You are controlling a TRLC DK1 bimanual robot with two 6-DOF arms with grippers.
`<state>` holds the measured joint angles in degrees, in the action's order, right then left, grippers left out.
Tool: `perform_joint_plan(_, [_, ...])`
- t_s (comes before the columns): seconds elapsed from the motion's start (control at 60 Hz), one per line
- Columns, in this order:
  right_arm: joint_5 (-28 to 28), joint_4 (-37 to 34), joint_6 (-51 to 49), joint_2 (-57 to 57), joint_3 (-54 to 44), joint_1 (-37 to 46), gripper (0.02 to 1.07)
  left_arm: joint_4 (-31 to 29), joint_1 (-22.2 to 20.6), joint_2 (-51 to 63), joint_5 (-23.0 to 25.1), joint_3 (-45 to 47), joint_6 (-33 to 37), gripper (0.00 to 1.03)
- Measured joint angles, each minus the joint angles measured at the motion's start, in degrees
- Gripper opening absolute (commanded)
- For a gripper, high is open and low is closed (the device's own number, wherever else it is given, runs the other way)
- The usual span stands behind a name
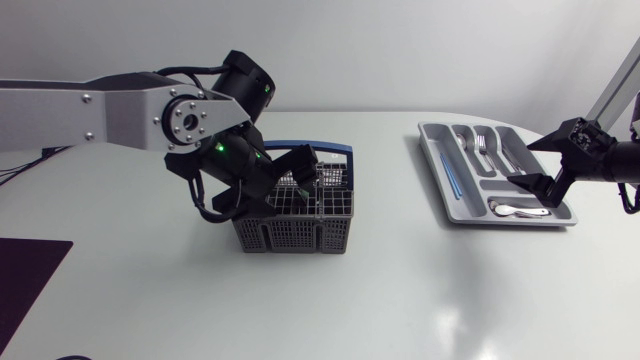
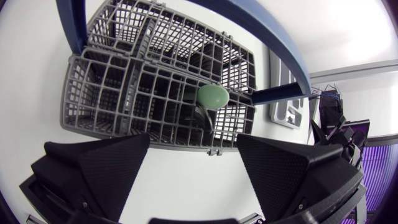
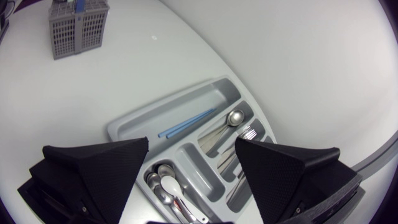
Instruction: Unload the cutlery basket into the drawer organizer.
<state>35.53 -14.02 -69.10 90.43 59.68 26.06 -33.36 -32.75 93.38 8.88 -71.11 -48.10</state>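
Observation:
The grey cutlery basket (image 1: 300, 232) with a blue handle stands at mid-table. My left gripper (image 1: 285, 185) hangs open just above it. In the left wrist view the basket (image 2: 112, 81) lies right ahead of the open gripper (image 2: 193, 171), and one utensil with a round green end (image 2: 213, 95) stands in a compartment. The grey drawer organizer (image 1: 432, 150) lies at the right. My right gripper (image 1: 535, 190) hovers open over its near end, holding nothing. In the right wrist view the organizer (image 3: 124, 127) sits under the open gripper (image 3: 193, 180).
The organizer holds blue chopsticks (image 3: 186, 124), a large spoon (image 3: 235, 116), forks (image 3: 249, 134) and small spoons (image 3: 165, 183) in separate compartments. In the right wrist view the basket (image 3: 78, 22) shows far across the white table. A dark mat (image 1: 25, 275) lies at the front left.

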Motion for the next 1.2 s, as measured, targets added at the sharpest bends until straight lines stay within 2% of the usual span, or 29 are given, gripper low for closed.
perform_joint_plan(0.15, [1.51,-6.82,8.28,-4.76,-0.24,-3.61,1.03,0.0,0.07,0.0,0.0,0.0,-0.5,0.98])
perform_joint_plan(0.4, [2.82,-9.09,18.82,-11.78,-3.34,-10.95,1.03,-0.22,1.31,-0.09,0.0,0.0,-1.88,0.98])
perform_joint_plan(0.483, [2.84,-7.43,22.32,-14.27,-5.73,-12.68,1.03,-0.22,1.75,-0.11,0.0,0.0,-2.21,0.98])
perform_joint_plan(0.533, [2.64,-5.11,25.24,-16.2,-7.65,-13.42,1.03,-0.22,1.97,-0.11,0.0,0.0,-2.78,0.94])
perform_joint_plan(0.683, [2.36,10.36,41.16,-24.63,-16.96,-14.03,1.03,-0.83,2.16,-0.11,0.0,0.0,-4.37,0.91])
perform_joint_plan(0.717, [2.25,11.8,43.5,-26.45,-18.8,-14.03,1.03,-0.85,2.16,-0.11,0.0,0.0,-4.5,0.91])
perform_joint_plan(0.9, [1.18,8.04,49.24,-30.53,-22.43,-16.76,1.02,-0.94,2.16,-0.11,-0.02,-0.02,-4.87,0.81])
perform_joint_plan(0.967, [0.92,7.93,49.62,-30.53,-22.82,-17.55,1.02,-1.11,2.16,-0.11,0.0,-0.07,-4.9,0.74])
perform_joint_plan(1.2, [0.63,7.72,49.62,-30.53,-23.17,-18.73,1.02,-1.29,1.92,1.05,0.0,-1.73,-5.16,0.73])
